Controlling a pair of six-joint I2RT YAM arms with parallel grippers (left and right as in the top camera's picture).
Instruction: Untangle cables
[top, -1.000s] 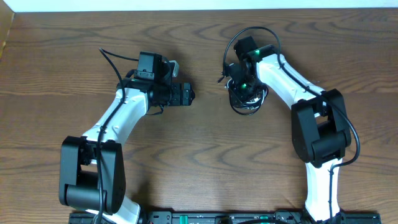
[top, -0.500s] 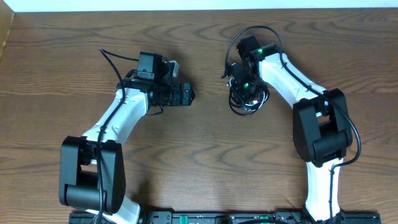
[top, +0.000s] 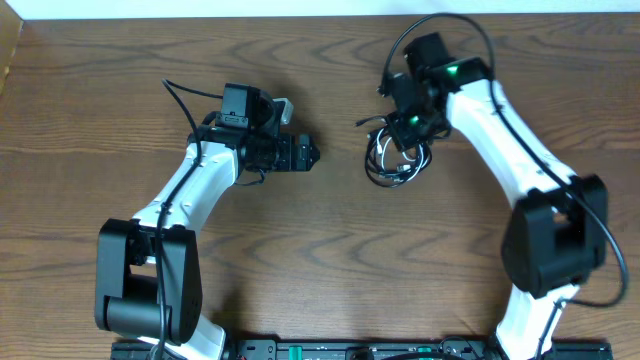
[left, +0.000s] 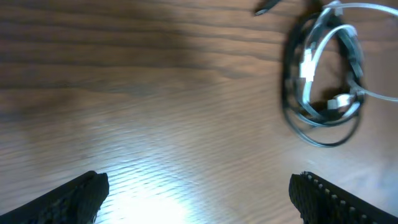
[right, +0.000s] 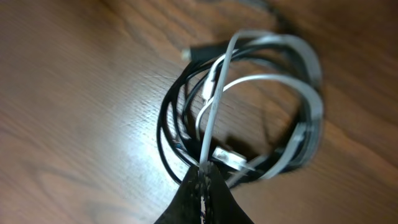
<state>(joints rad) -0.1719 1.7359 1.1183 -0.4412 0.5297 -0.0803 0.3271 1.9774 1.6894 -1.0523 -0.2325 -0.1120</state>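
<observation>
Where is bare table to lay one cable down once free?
Widest bare table: the near middle, between left arm and right arm. Also the far-left corner. Crowded: around the cables, where the right hand pinches the white cable; the gap to the left hand is narrow.

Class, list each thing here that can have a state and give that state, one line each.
white cable: coiled, tangled with the black one, one strand pinched.
black cable: coiled, tangled with the white.
right gripper: fingers shut on the white cable.
left gripper: fingers open, empty, apart from both.
</observation>
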